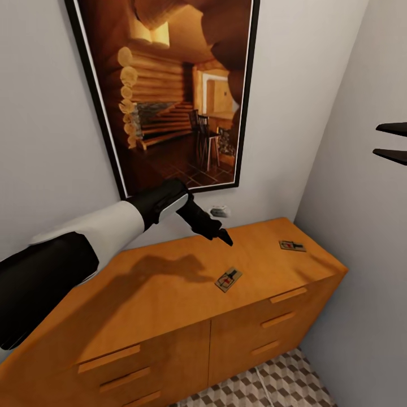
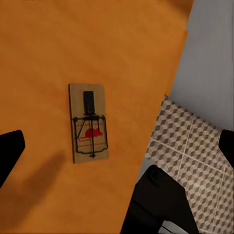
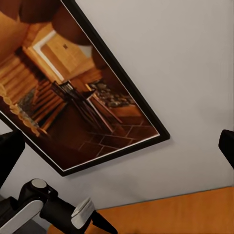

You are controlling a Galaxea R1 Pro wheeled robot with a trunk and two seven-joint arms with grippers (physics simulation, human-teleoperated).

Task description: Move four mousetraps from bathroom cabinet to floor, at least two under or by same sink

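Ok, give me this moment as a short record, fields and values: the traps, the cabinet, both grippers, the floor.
mousetraps in sight: two, both lying flat on the cabinet top
near mousetrap: near the middle of the top, below the left gripper
far mousetrap: toward the cabinet's right end
cabinet: orange-brown wood, drawers shut
left gripper: above the cabinet top, fingers apart, holding nothing
right gripper: raised at the right edge of the head view, fingers apart, holding nothing
bathroom floor: cube-pattern tiles in front of the cabinet
wall: framed picture of a log interior
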